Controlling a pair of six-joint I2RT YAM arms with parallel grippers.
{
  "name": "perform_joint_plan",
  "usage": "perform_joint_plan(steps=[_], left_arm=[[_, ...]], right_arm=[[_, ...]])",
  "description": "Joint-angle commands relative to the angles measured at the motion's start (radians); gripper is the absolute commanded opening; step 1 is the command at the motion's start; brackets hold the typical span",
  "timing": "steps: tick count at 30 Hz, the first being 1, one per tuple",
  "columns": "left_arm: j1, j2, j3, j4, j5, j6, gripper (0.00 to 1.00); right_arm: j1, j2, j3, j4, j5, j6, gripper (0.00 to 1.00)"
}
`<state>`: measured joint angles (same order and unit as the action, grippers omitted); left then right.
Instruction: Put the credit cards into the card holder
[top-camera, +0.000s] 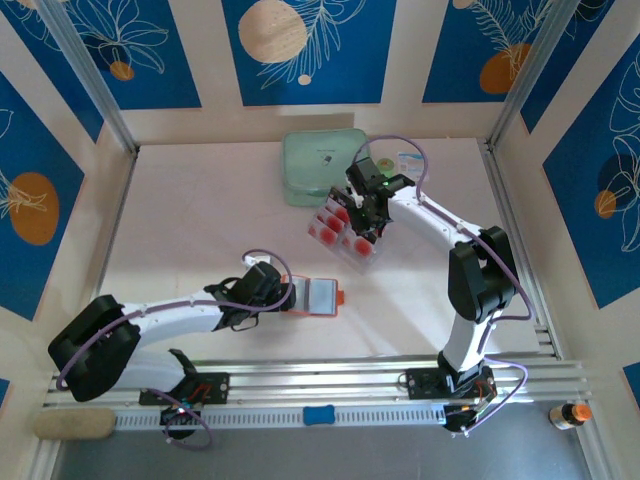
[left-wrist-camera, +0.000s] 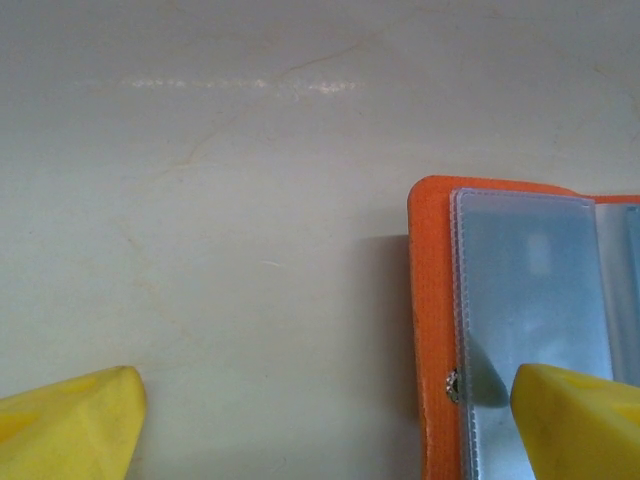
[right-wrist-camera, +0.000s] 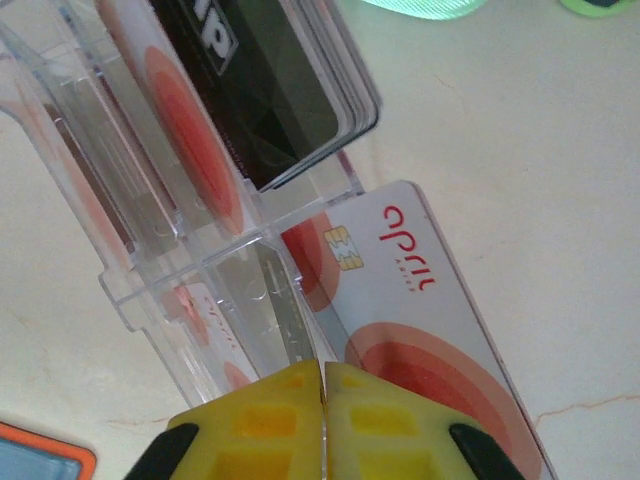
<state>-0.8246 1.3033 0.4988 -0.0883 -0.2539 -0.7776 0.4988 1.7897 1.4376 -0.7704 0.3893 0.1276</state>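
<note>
Between the widely parted left fingers (left-wrist-camera: 70, 425), bare pale table (left-wrist-camera: 250, 200) toward one tip and the orange card holder (left-wrist-camera: 432, 300) toward the other. Holder open and flat on the table, clear sleeve (left-wrist-camera: 525, 280) facing up, small snap stud just beside the right-hand fingertip. That tip over the sleeve's near edge; touching or just above it, cannot tell. Nothing gripped.

At the tips of the right fingers (right-wrist-camera: 345, 410), pressed tight together with no gap showing, a clear tray (right-wrist-camera: 150, 260) and one card (right-wrist-camera: 420, 300): pale, with a chip and red circles, leaning out of the tray's nearest compartment, one edge running under the fingers. Pinched between them or merely behind them, cannot tell. Beyond the fingertips, more credit cards (right-wrist-camera: 190, 140) standing on edge in the tray's farther compartments, a black-faced one outermost. Past the tray, the rim of a mint-green case (right-wrist-camera: 430, 8). Down and to the left of the fingers, a corner of the orange holder.

Seen from above, right fingers directly over the tray, mint-green case just behind them, card holder well apart from the tray and right at the left fingers.
</note>
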Motion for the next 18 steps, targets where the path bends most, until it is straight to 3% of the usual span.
perform_joint_plan(steps=[1,12,18], left_arm=[[0.010,-0.023,-0.014,0.009,0.007,-0.008,0.94],[0.009,-0.039,-0.003,-0.004,0.008,-0.005,0.94],[0.010,-0.069,0.016,-0.036,0.004,0.004,0.94]], right_arm=[[0.012,-0.016,-0.022,0.011,0.005,-0.033,0.04],[0.067,-0.121,-0.004,0.010,0.076,-0.073,0.00],[0.086,-0.208,-0.004,0.001,0.050,-0.024,0.00]])
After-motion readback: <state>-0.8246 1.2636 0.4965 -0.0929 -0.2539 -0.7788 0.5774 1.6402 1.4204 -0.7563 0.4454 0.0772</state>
